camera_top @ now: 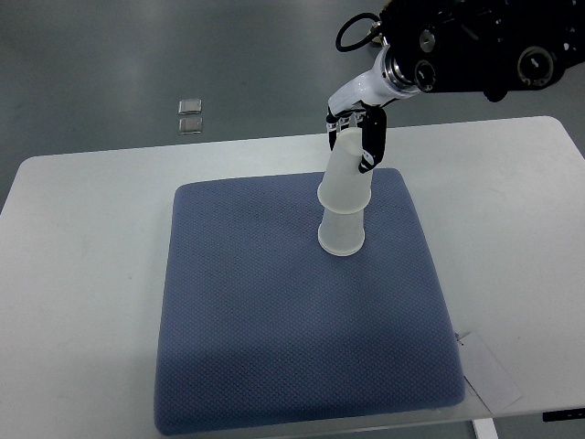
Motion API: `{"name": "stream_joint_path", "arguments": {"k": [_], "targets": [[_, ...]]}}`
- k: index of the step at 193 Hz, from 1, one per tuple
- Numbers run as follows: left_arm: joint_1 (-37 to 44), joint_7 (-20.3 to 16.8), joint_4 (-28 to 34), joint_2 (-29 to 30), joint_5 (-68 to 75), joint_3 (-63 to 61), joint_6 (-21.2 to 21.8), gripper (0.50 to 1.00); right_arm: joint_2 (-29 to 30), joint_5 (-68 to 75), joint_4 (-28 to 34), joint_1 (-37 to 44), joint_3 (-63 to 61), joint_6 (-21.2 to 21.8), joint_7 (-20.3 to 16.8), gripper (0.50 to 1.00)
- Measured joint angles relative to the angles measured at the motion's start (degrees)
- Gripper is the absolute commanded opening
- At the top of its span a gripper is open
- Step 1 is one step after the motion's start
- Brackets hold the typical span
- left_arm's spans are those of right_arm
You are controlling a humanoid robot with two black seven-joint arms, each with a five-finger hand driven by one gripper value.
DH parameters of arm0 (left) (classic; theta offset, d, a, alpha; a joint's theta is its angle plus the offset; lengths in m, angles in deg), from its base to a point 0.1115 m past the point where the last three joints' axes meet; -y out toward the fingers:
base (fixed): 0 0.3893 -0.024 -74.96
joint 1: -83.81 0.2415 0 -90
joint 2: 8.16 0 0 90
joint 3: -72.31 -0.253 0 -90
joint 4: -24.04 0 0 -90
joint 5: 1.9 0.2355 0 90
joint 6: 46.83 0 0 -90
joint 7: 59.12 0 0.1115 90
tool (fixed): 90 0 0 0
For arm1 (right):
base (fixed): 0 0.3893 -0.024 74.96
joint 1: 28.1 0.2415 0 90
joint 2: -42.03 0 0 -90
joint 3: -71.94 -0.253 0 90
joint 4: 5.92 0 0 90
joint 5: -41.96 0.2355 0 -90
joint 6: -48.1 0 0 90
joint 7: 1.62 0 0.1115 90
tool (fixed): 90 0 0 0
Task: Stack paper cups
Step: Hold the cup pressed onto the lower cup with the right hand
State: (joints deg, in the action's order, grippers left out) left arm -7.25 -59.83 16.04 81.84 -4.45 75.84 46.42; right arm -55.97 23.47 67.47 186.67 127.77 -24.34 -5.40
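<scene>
White plastic and black joints mark the right hand (355,133), which reaches in from the upper right with its fingers (371,139) curled around the closed end of an upturned paper cup (347,172). The grip sits high on the cup, a hold that appears chosen to keep the open mouth free as it fits over the one beneath. That upper cup leans slightly, its top tipped toward the hand, and its rim overlaps a second upturned cup (342,230), which stands mouth-down on the mat. The two look partly nested rather than fully seated, so the stacking step seems close to done but not finished; a release now, with the upper cup tilted, could leave the stack crooked or topple it. The lower cup rests toward the far-right part of a blue quilted mat (274,347), whose soft, textured surface probably keeps light cups from sliding. The mat covers the middle of a white table (82,274). Near the table's front right corner lies a pale card or label (489,368), its print too small to read. Beyond the far edge, on the grey floor (137,55), sit two small clear squares (190,114). No left arm shows.
</scene>
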Motion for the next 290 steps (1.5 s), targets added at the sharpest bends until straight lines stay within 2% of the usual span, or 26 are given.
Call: {"name": "stream_joint_path", "arguments": {"k": [132, 159, 247, 290], "targets": [[0.0, 0.0, 0.0, 0.0, 0.0, 0.0, 0.0, 1.0, -0.1, 0.0, -0.1, -0.2, 0.7, -0.2, 0.1, 0.715], [0.0, 0.0, 0.0, 0.0, 0.0, 0.0, 0.0, 1.0, -0.1, 0.0, -0.1, -0.2, 0.7, -0.6, 0.1, 0.746], [0.0, 0.0, 0.0, 0.0, 0.0, 0.0, 0.0, 1.0, -0.1, 0.0, -0.5, -0.9, 0.7, -1.2, 0.1, 0.752], [0.0, 0.0, 0.0, 0.0, 0.0, 0.0, 0.0, 1.0, -0.2, 0.1, -0.6, -1.0, 0.6, -1.2, 0.1, 0.787]]}}
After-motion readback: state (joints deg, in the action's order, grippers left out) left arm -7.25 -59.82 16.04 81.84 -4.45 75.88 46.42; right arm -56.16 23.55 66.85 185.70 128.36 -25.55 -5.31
